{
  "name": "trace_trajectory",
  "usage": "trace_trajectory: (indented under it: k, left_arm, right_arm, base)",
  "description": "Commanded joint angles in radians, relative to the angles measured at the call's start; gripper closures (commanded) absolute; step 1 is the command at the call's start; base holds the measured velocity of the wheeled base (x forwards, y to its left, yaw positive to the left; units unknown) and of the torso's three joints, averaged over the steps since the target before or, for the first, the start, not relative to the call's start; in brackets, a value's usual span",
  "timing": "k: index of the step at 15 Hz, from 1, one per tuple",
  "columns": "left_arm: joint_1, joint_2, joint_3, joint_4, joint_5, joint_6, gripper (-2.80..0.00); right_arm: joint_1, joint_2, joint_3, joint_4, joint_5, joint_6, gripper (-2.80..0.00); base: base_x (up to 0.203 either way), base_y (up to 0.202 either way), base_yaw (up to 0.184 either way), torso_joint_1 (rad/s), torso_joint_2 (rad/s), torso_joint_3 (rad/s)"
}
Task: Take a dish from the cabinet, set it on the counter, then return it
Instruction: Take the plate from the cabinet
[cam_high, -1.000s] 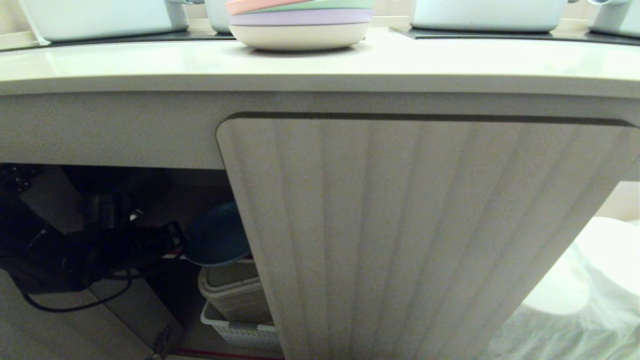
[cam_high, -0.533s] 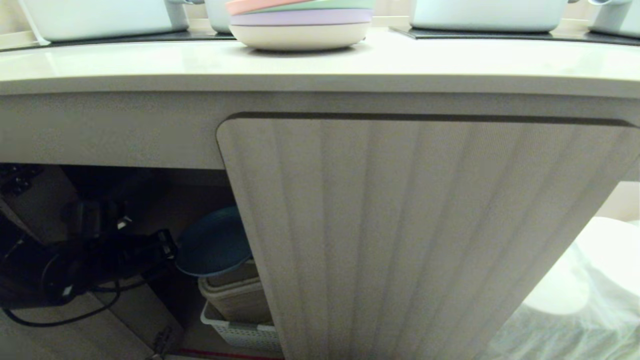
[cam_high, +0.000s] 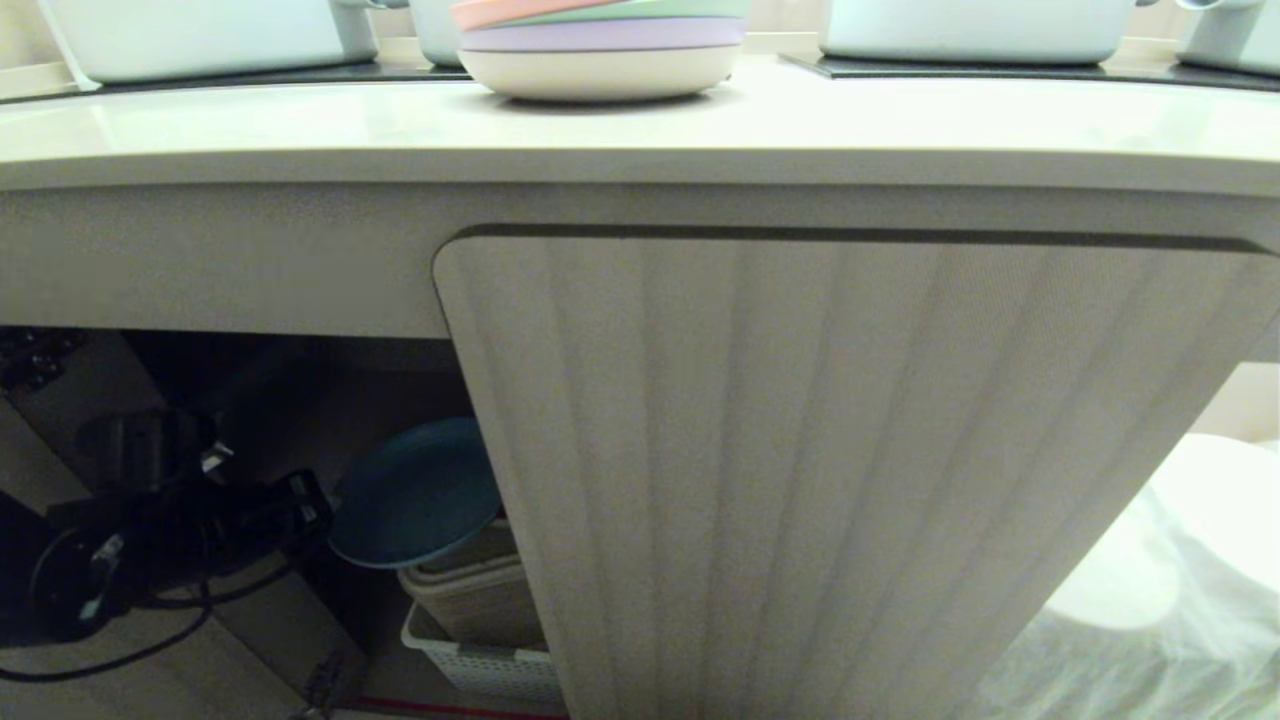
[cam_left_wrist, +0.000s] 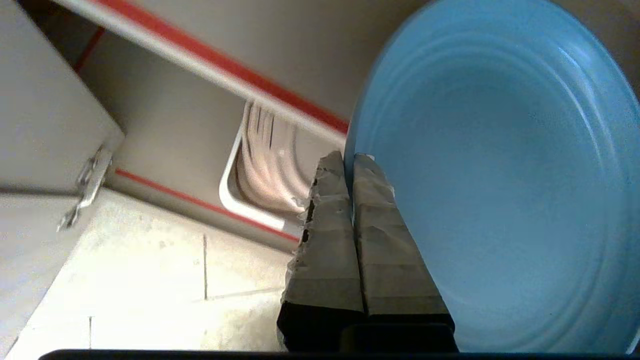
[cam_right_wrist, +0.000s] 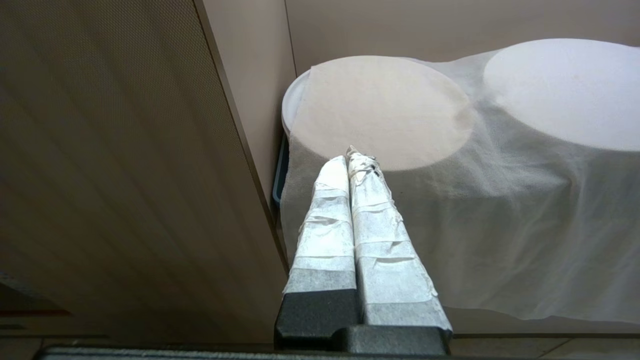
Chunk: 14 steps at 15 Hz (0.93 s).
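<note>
Plates number five in the head view: one blue dish (cam_high: 415, 495) low in the open left half of the cabinet (cam_high: 300, 400), and a stack of four pastel plates (cam_high: 600, 45) on the far side of the counter (cam_high: 640, 125), pink on top, then green, lilac and cream. Two pale tubs (cam_high: 200, 35) stand on black glass panels (cam_high: 250, 75) either side of that stack. The dish is round, shallow and matte with faint rings inside its raised rim (cam_left_wrist: 500, 175); it hangs tilted above a beige lidded box (cam_high: 470, 590) and a white slotted basket (cam_high: 480, 665). One ribbed, round-cornered door (cam_high: 850, 480) is closed on the right. The left gripper (cam_left_wrist: 350, 160) reaches in from the left, its two tape-wrapped fingers (cam_left_wrist: 385, 235) pinched tight on the dish's near rim. A red-edged shelf (cam_left_wrist: 225, 65) and a metal hinge (cam_left_wrist: 85, 187) show in the left wrist view. The right gripper (cam_right_wrist: 352, 155) is parked to the right beside the closed door, fingers pressed together on nothing, pointing at two round forms under white cloth (cam_right_wrist: 500, 200).
</note>
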Motion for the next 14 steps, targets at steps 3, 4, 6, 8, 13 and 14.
trace_trajectory:
  k: [3,4,6,8,13,14]
  left_arm:
    - [0.001,-0.064,0.076,-0.005,-0.003,-0.002,0.00]
    - [0.001,-0.080,0.096,-0.005,-0.004,-0.002,0.00]
    - [0.001,-0.109,0.127,-0.005,-0.006,-0.003,0.00]
    - [0.002,-0.137,0.163,-0.007,-0.006,-0.003,0.00]
    - [0.002,-0.234,0.256,-0.004,-0.036,-0.003,0.00]
    - [0.002,-0.248,0.274,-0.005,-0.037,-0.003,0.00]
  right_arm:
    - [0.000,0.000,0.000,0.000,0.000,0.000,0.00]
    - [0.000,0.000,0.000,0.000,0.000,0.000,0.00]
    - [0.000,0.000,0.000,0.000,0.000,0.000,0.00]
    - [0.000,0.000,0.000,0.000,0.000,0.000,0.00]
    - [0.000,0.000,0.000,0.000,0.000,0.002,0.00]
    - [0.000,0.000,0.000,0.000,0.000,0.000,0.00]
  base:
    - [0.000,0.000,0.000,0.000,0.00,0.000]
    - [0.000,0.000,0.000,0.000,0.00,0.000]
    - [0.000,0.000,0.000,0.000,0.00,0.000]
    - [0.000,0.000,0.000,0.000,0.00,0.000]
    - [0.000,0.000,0.000,0.000,0.00,0.000]
    - [0.000,0.000,0.000,0.000,0.00,0.000]
